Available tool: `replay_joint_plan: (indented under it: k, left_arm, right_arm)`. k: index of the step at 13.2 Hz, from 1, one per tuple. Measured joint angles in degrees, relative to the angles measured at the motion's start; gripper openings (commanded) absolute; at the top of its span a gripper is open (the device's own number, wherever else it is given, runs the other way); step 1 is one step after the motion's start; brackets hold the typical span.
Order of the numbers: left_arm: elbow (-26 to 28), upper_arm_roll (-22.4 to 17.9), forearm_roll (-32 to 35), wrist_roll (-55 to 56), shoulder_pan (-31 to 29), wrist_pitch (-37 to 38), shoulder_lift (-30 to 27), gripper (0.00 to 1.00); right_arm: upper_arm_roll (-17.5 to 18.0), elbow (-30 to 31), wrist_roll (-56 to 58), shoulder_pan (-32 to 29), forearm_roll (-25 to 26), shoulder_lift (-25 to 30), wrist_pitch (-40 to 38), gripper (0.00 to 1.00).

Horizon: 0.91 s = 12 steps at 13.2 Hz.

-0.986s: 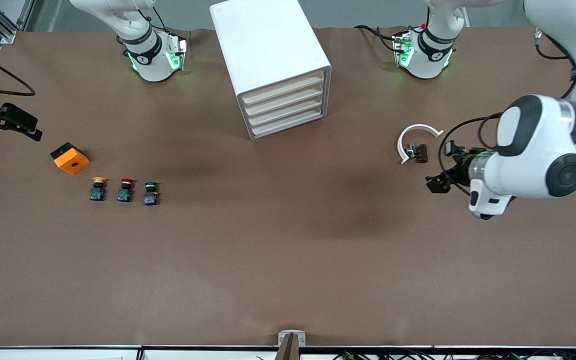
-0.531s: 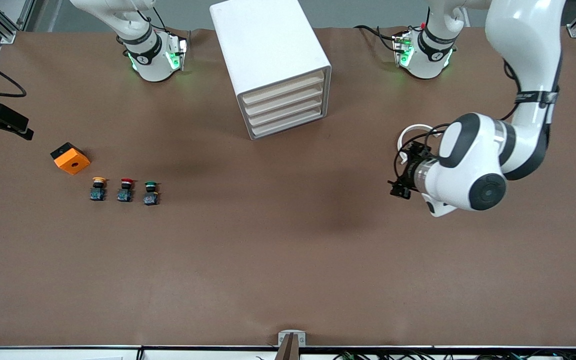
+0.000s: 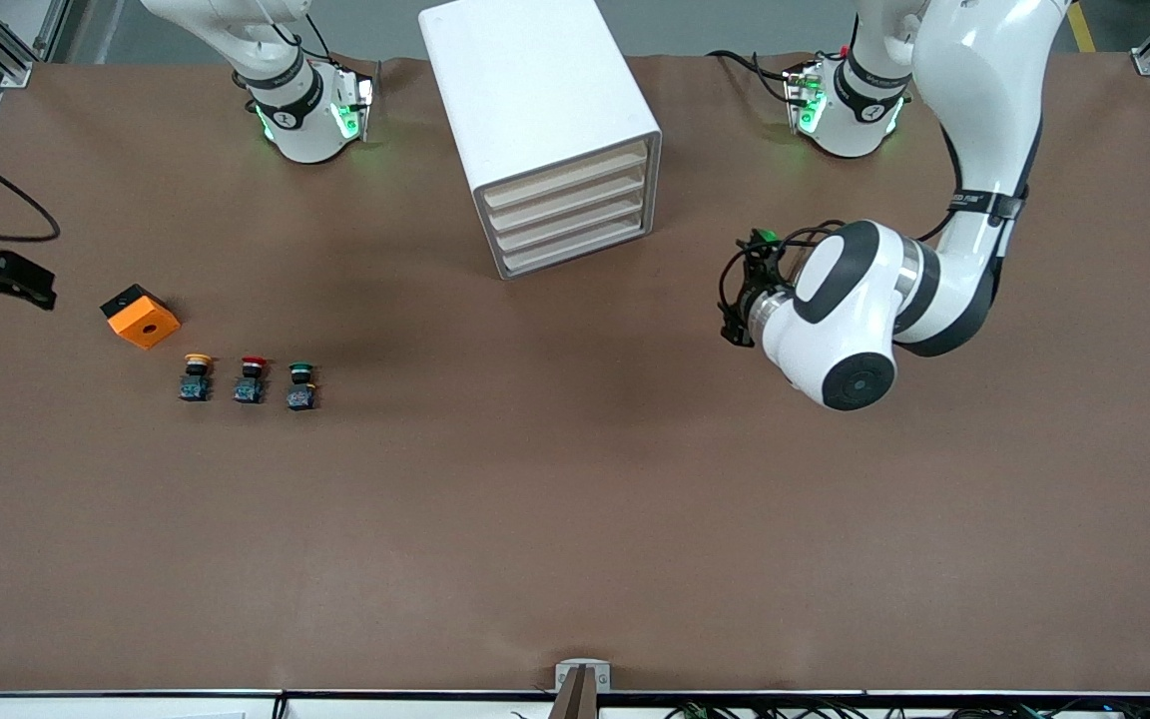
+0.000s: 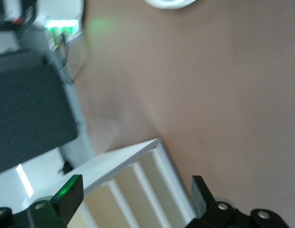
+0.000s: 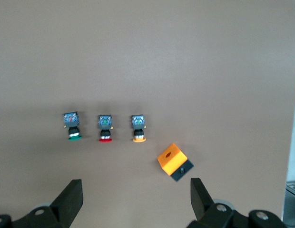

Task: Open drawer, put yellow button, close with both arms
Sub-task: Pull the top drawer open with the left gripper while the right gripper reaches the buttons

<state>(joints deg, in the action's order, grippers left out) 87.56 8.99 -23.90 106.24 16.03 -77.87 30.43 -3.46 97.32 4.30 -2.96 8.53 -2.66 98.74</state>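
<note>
The white cabinet (image 3: 535,120) stands mid-table near the bases, all four cream drawers shut; the uppermost drawer (image 3: 565,180) is closed. The yellow button (image 3: 197,376) stands upright beside the red one (image 3: 252,377) and the green one (image 3: 301,384), toward the right arm's end. It also shows in the right wrist view (image 5: 138,128). My left gripper (image 3: 738,318) is open and empty, above the table beside the cabinet, facing its drawer fronts (image 4: 138,199). My right gripper (image 3: 24,285) is open and empty at the table's edge, above the orange box; its wrist view (image 5: 135,190) looks down on the buttons.
An orange box with a black base (image 3: 140,316) lies next to the buttons, also in the right wrist view (image 5: 174,161). A white ring (image 4: 169,4) lies on the table under the left arm, hidden in the front view. The brown table mat (image 3: 575,499) spreads toward the camera.
The left arm has swung from the table's end toward the cabinet, now covering the white ring. The right gripper has shifted slightly at the table's edge. The buttons and drawers have not moved.
</note>
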Motion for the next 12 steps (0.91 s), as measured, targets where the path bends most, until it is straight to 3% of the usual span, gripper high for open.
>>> replay_joint_plan:
  k: [5, 6, 12]
  left_arm:
    - [0.0, 0.1, -9.4, 15.5, 3.9, 6.6, 3.0, 0.99]
    - [0.0, 0.1, -11.8, 18.4, 5.4, 6.8, 3.9, 0.87]
    - [-2.1, 0.1, -22.4, 26.8, 7.7, 6.8, 10.6, 0.67]
  right_arm:
    - [0.0, 15.9, 2.1, -4.4, 0.0, -1.7, 20.9, 1.0]
    - [0.0, 17.3, 3.0, -5.2, 0.0, -2.6, 23.3, 1.0]
    - [0.1, 21.8, 5.5, -7.3, 0.0, -10.2, 38.7, 1.0]
